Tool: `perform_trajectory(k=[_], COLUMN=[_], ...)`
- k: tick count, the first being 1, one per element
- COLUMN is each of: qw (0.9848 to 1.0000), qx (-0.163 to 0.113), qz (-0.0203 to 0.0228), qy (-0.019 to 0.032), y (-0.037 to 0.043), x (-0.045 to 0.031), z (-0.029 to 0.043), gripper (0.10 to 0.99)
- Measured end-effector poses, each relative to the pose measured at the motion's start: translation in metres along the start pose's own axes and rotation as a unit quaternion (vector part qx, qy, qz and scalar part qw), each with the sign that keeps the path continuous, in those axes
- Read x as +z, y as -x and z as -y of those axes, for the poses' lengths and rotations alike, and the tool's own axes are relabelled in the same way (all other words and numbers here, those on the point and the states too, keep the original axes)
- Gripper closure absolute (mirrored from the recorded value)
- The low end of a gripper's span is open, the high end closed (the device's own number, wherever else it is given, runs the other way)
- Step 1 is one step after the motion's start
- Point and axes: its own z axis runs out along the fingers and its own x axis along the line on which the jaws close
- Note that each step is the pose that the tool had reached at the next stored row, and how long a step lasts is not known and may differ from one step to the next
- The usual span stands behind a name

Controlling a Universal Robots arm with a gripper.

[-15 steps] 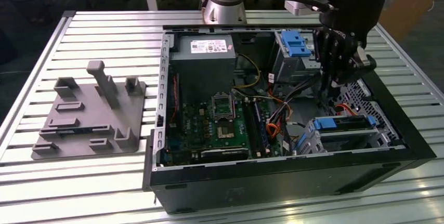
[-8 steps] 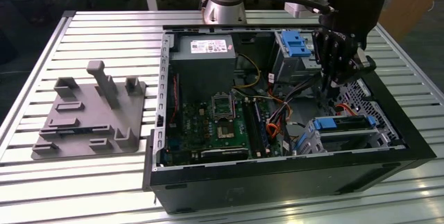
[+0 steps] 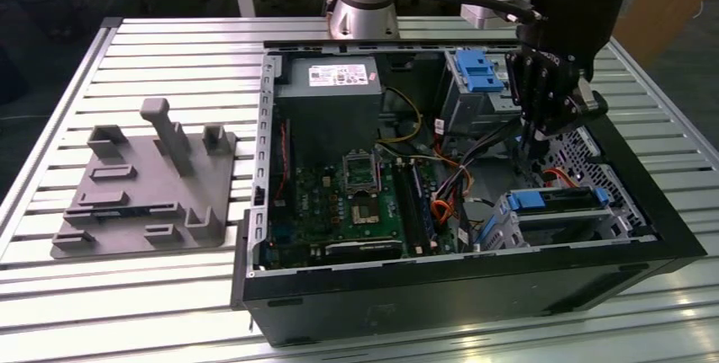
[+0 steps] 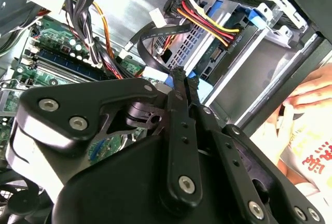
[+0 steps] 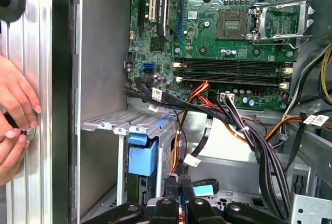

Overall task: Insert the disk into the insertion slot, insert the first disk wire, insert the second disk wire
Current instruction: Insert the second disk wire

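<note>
tabletop (image 3: 146, 287): slatted metal, carrying the open computer case (image 3: 450, 287).
insertion slot (image 3: 607, 220): silver cage in the case's corner, below the hand.
disk (image 3: 556, 201): blue-framed, seated in the slot.
hand (image 4: 185, 81): black fingers nearly closed, most likely on something thin.
writing: small white cable tags, unreadable.

Disk (image 3: 558, 200) in insertion slot (image 3: 561, 226), at exterior view's right of motherboard (image 3: 354, 203).
</note>
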Motion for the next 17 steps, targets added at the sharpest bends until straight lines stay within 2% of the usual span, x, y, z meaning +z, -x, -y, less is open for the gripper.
perform_trajectory(k=[5, 7, 8, 10, 11, 14, 16, 17], qw=[1.0000, 1.0000, 1.0000, 0.9999, 0.9998, 0.9989, 0.9979, 0.9975], qx=[0.000, 0.000, -0.001, -0.004, -0.005, -0.011, -0.015, -0.016], qz=[-0.0001, 0.0001, 0.0003, 0.0009, 0.0015, 0.0032, 0.0045, 0.0050], qy=[0.0000, 0.0020, 0.0056, 0.0147, 0.0212, 0.0450, 0.0628, 0.0691], y=[0.0000, -0.0003, -0.0004, -0.0007, -0.0008, -0.0010, -0.0012, -0.0013], x=[0.0001, 0.0008, 0.0012, 0.0019, 0.0023, 0.0027, 0.0032, 0.0034], z=[0.0001, 0.0058, 0.0097, 0.0162, 0.0188, 0.0232, 0.0268, 0.0289], gripper=[0.937, 0.937, 0.937, 0.937, 0.937, 0.937, 0.937, 0.937])
